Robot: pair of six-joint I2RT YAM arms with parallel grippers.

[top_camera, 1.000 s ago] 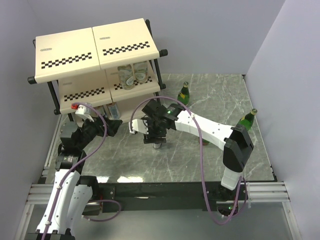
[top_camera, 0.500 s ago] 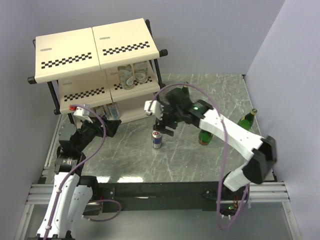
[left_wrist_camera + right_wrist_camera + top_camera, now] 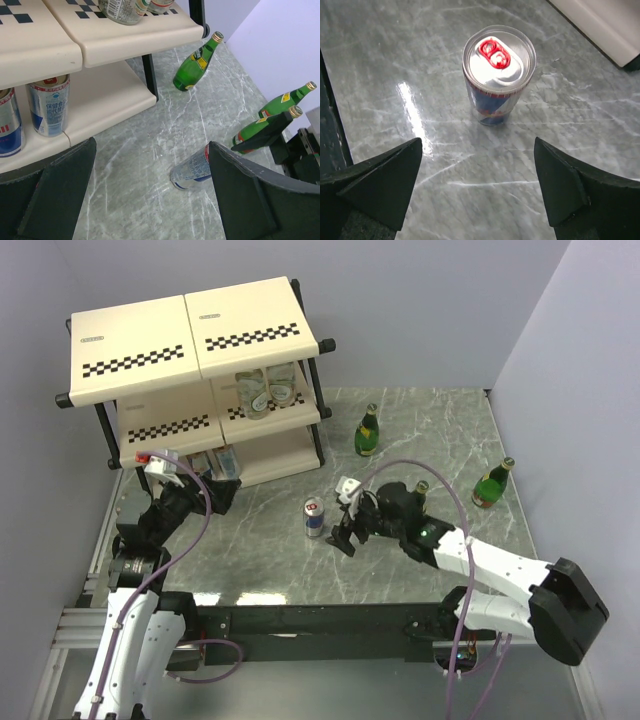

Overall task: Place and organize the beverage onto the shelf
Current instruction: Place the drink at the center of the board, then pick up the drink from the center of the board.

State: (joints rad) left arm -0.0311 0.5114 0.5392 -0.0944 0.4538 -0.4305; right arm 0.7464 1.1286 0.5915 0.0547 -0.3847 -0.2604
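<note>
The shelf (image 3: 258, 338) stands at the far left, its lower tier (image 3: 107, 95) showing in the left wrist view. Two clear bottles (image 3: 266, 390) stand on its middle tier and two blue-silver cans (image 3: 48, 106) stand on the bottom tier. A third can (image 3: 314, 517) (image 3: 499, 70) stands upright on the marble table. My right gripper (image 3: 347, 528) (image 3: 480, 185) is open just right of that can and touches nothing. My left gripper (image 3: 222, 492) (image 3: 150, 165) is open and empty in front of the bottom tier. Three green bottles (image 3: 368, 431) (image 3: 491, 483) (image 3: 265, 125) stand on the table; the right arm partly hides one.
White walls close in the table on the left, back and right. The shelf's black post (image 3: 149, 77) stands between the bottom tier and the nearest green bottle (image 3: 196, 62). The shelf's corner (image 3: 610, 25) lies beyond the can in the right wrist view.
My right gripper has opened and let go of the can, which now stands alone on the table. The right arm has drawn back to the near right. The left arm has barely moved.
</note>
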